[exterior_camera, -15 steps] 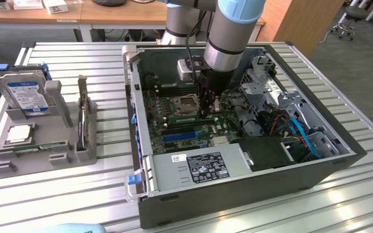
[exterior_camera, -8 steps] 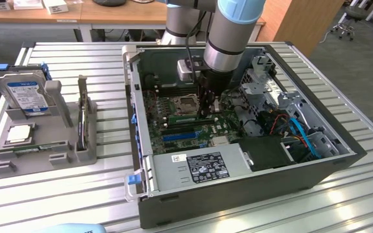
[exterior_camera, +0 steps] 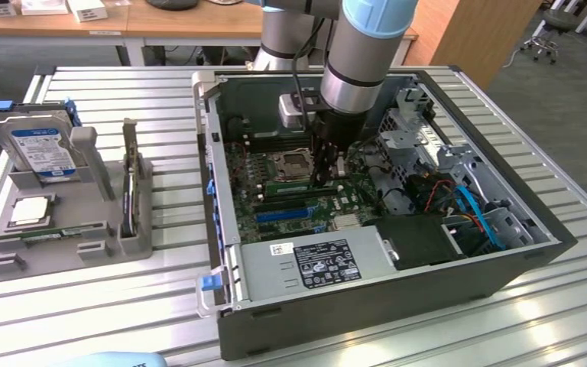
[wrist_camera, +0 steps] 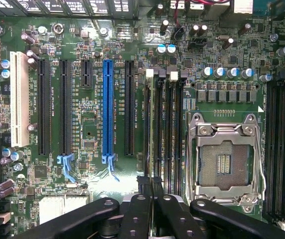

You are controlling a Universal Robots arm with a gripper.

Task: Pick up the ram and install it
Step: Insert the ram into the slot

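Black fingers of the claw are pressed together on the top edge of the ram, gripping it. The ram shows edge-on as a thin green stick. It lies along the memory slot furthest from the processor socket, in the bank of memory slots between that socket and the blue expansion slot. Whether it is fully seated cannot be told. From outside, the arm reaches straight down into the open computer case, near the middle of the motherboard. A labelled power supply fills the case's near corner. The case sits on the slatted worktop. A grey holder stands by the worktop's edge on the exterior view's left, holding an upright hard drive and a square processor chip
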